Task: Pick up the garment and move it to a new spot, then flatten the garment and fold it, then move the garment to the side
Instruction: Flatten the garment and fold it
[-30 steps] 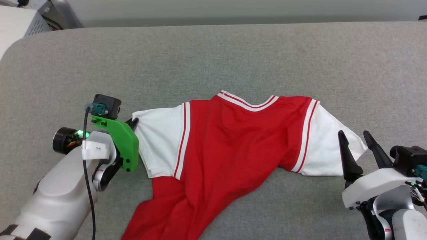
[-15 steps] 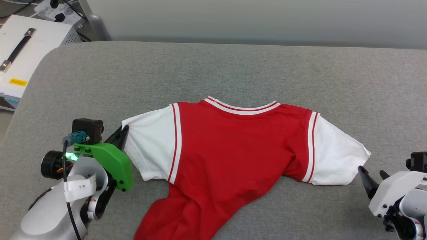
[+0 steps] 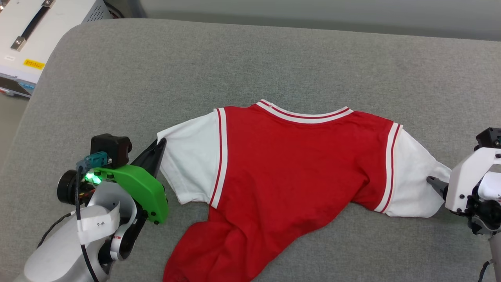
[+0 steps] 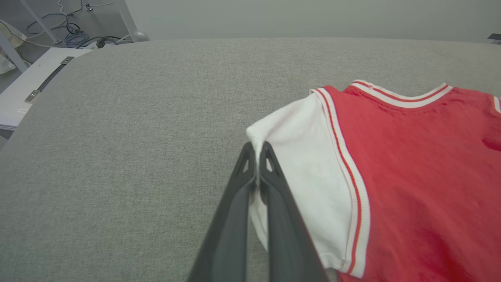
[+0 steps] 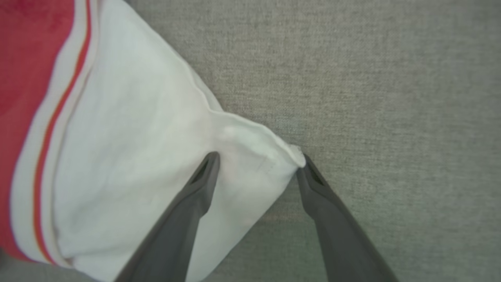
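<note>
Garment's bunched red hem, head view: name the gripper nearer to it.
Left. The left gripper, shut on one white sleeve, sits just up-left of the hem; the right gripper, open astride the other sleeve's corner, lies across the garment.

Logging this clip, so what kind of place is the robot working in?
Probably a lab or test room: a grey padded table, a white equipment case beside it, and loose cables on the floor.
</note>
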Tool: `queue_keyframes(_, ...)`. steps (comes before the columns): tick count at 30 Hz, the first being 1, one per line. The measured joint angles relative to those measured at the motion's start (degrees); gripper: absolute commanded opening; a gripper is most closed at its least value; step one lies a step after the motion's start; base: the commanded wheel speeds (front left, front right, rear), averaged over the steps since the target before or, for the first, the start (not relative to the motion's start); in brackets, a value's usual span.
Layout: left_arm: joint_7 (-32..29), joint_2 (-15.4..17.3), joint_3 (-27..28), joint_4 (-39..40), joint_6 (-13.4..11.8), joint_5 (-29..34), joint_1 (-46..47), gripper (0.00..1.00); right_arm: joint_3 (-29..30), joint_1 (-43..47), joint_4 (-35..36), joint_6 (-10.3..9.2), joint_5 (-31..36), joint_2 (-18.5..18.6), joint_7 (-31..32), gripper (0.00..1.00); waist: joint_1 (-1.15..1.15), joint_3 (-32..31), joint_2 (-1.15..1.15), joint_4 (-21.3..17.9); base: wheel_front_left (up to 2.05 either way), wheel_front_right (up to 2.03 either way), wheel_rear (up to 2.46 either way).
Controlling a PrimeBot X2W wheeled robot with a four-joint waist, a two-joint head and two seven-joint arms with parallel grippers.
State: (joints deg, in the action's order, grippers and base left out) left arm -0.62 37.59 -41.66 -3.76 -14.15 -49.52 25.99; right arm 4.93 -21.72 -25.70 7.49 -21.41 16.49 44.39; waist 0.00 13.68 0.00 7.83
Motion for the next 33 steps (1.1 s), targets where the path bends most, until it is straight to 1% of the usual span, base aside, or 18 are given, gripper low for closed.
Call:
queue_keyframes(1, 0.02, 0.0, 0.1, -0.02, 0.01, -0.08, -0.01, 0.0, -0.11, -0.22, -0.3, 0.0, -0.02, 0.01, 0.9, 0.47, 0.0, 0.23, 0.0, 0.14, 0.0, 0.0, 0.0)
queue_keyframes(2, 0.08, -0.02, 0.21, -0.04, 0.01, -0.11, -0.02, 0.0, -0.14, -0.61, -0.52, 0.0, -0.16, -0.03, 1.79, 0.19, 0.0, 0.48, 0.0, 0.27, 0.0, 0.0, 0.0)
queue_keyframes(3, 0.09, -0.02, 0.33, -0.15, 0.01, -0.33, -0.03, 0.0, -0.11, -0.88, -0.7, 0.0, -0.35, -0.03, 2.41, 0.0, 0.0, 0.67, 0.0, 0.34, 0.0, 0.0, 0.0)
queue_keyframes(8, 0.42, 0.12, 1.03, -0.73, 0.01, -0.74, -0.1, 0.0, -0.74, -1.71, -0.49, -0.02, -0.55, 0.07, 2.7, 0.0, 0.0, 0.34, 0.0, -0.12, 0.0, 0.0, 0.0)
queue_keyframes(12, 1.3, 0.77, 2.12, -0.85, -0.18, -1.13, -0.1, 0.0, -0.87, -1.82, 1.72, -0.02, -0.36, 0.36, 1.55, 0.0, 0.0, -0.9, 0.0, -0.7, 0.0, 0.0, 0.0)
queue_keyframes(15, 1.42, 2.08, 3.08, -0.92, -0.24, -1.69, 0.11, 0.0, -0.78, -1.88, 4.42, 0.01, 0.1, 0.79, 0.74, 0.0, 0.0, -1.91, 0.0, -1.17, 0.0, 0.0, 0.0)
queue_keyframes(19, 1.09, 3.86, 4.28, -1.62, 0.05, -1.64, 2.75, 0.0, 1.21, -3.69, 8.46, 0.03, 1.65, 1.88, 0.14, 0.0, 0.0, -3.19, 0.0, -1.94, 0.0, 0.0, 0.0)
queue_keyframes(25, 1.68, 3.7, 7.94, -5.9, 2.03, -2.52, 10.56, 0.0, 3.33, -9.38, 13.12, 0.05, 3.7, 1.76, -0.97, 0.0, 0.0, -4.0, 0.0, -3.62, 0.0, 0.0, 0.0)
queue_keyframes(29, 2.47, 1.66, 9.48, -11.4, 4.31, -2.72, 18.18, 0.0, 4.87, -15.89, 13.47, 0.07, 6.41, 1.82, -3.27, 0.0, 0.0, -3.31, 0.0, -4.45, 0.0, 0.0, 0.0)
queue_keyframes(33, 2.71, -0.36, 9.8, -18.34, 6.67, -2.05, 27.26, 0.0, 5.56, -24.38, 11.44, 0.11, 9.28, 1.68, -6.42, 0.0, 0.0, -1.53, 0.0, -4.94, 0.0, 0.0, 0.0)
